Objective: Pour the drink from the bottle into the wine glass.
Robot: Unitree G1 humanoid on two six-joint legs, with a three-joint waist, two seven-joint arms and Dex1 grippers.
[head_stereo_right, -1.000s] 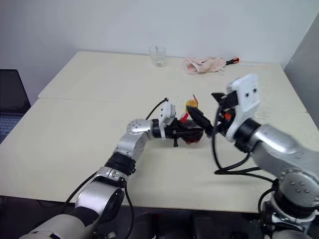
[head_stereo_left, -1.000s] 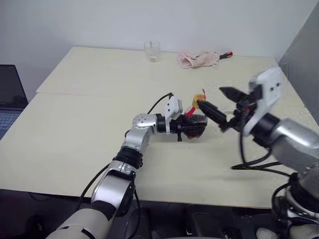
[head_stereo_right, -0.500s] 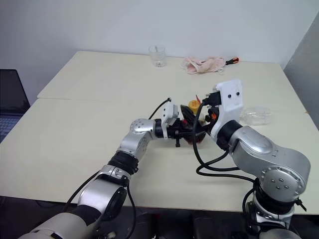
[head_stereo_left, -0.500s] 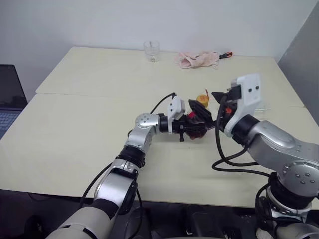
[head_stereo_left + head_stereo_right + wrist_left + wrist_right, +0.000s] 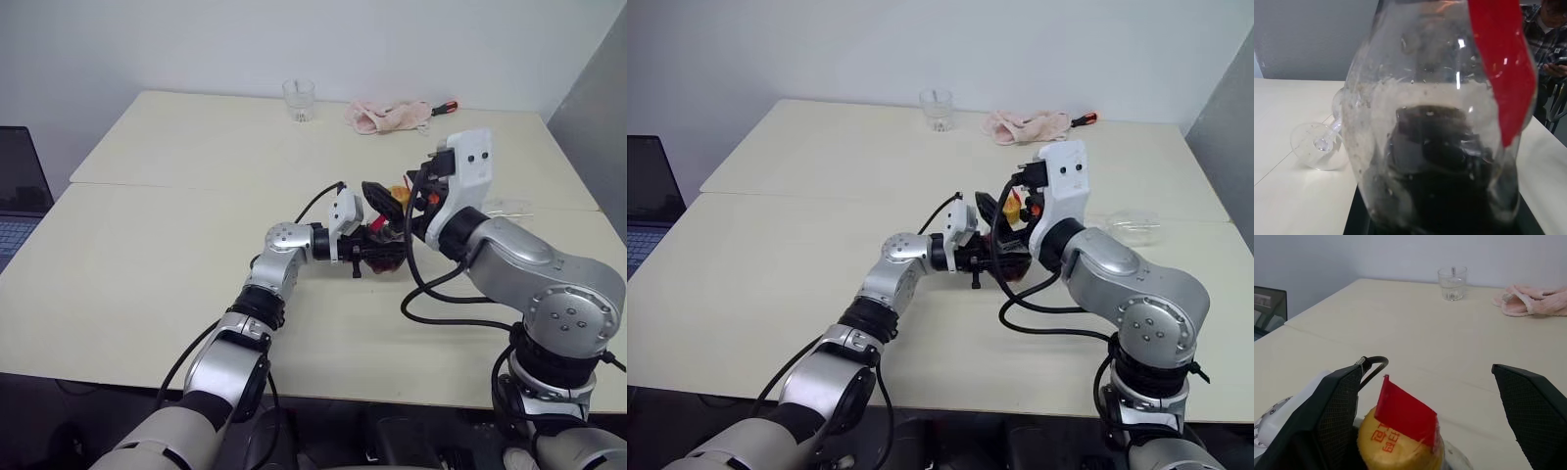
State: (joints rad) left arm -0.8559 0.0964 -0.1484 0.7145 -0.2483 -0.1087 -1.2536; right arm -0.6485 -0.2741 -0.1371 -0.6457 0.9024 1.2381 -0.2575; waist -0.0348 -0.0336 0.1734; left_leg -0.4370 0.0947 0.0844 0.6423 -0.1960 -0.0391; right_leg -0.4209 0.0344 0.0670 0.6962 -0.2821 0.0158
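Note:
The bottle (image 5: pixel 385 258), clear and round-bellied with a red label (image 5: pixel 1501 73), stands upright near the table's middle. My left gripper (image 5: pixel 364 257) is shut on its belly from the left. Dark brown drink (image 5: pixel 1442 196) sits in its lower part. My right gripper (image 5: pixel 1427 377) is open. Its black fingers (image 5: pixel 1327 421) stand on either side of the yellow cap (image 5: pixel 1400 448) without touching it. The wine glass (image 5: pixel 1130 227) lies on its side on the table, to the right of my right arm. Its round foot (image 5: pixel 1315 145) faces the bottle.
A short clear tumbler (image 5: pixel 298 99) stands at the table's far edge. Next to it lie a pink cloth (image 5: pixel 387 117) and a red-handled screwdriver (image 5: pixel 444 108). A laptop (image 5: pixel 18 186) sits off the table's left side. A person (image 5: pixel 1550 34) sits beyond the table's right end.
My right arm has swung in to the left, and its open fingers have come around the bottle's cap. The left gripper and the bottle have stayed in place.

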